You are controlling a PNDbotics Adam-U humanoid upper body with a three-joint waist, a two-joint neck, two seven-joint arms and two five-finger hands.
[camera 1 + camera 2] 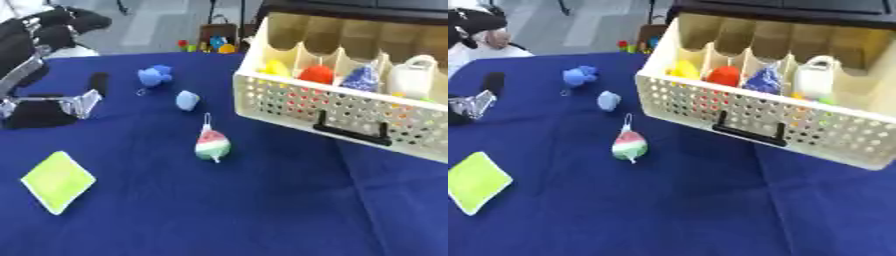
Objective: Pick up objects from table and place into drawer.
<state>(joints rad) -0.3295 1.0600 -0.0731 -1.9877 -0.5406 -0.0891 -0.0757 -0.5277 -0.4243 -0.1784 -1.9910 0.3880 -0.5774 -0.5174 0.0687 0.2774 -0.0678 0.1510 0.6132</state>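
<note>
1. Closest to me on the blue tablecloth (262,210) is a flat lime-green square pad (58,181), lying corner-on like a diamond near the left edge. It has a pale rim and looks soft.
2. A bit further in, about mid-table, sits a little egg-shaped watermelon charm (213,144): red top, white band, green bottom, with a thin loop sticking up.
3. Behind that is a small pale-blue lump (187,100), then a fuzzier, darker blue plush thing (155,76) with a small ring beside it. Both are well apart from the drawer.
4. My left hand (52,107) is raised above the cloth at the far left, black and silver, holding nothing. I honestly cannot tell whether its fingers are curled or straight.
5. The drawer (289,100) is on the right, pulled out: cream plastic, perforated front, black handle, divided into slots. Inside I see a yellow piece (275,67), a red round one (317,74), a blue speckled cone (360,78) and a white jug shape (411,76).
6. My right hand isn't visible.
</note>
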